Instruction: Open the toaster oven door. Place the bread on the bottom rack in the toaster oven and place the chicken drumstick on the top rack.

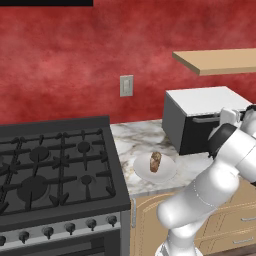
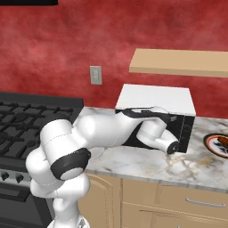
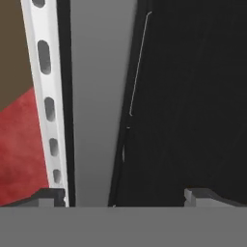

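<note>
The toaster oven [image 1: 200,102] is a black box with a white top at the back of the marble counter, also seen from the other side [image 2: 153,95]. Its door [image 3: 193,96] stands upright and shut. The grey bar handle [image 3: 94,106] runs between my fingertips [image 3: 202,195] in the hand view. My gripper [image 3: 125,195] is open and close against the door front, at the handle's right end [image 1: 222,119]. A small brown piece, apparently the bread [image 1: 155,161], lies on a white plate [image 1: 167,172] left of the oven. The chicken drumstick [image 2: 221,143] lies on a dark-rimmed plate [image 2: 209,143] at the right edge.
A black gas stove [image 1: 50,170] fills the counter's left side. A wooden shelf [image 2: 178,62] hangs just above the oven. A wall outlet [image 1: 126,85] sits on the red wall. My own arm [image 2: 111,129] stretches across the oven front. Drawers [image 2: 196,200] run below the counter.
</note>
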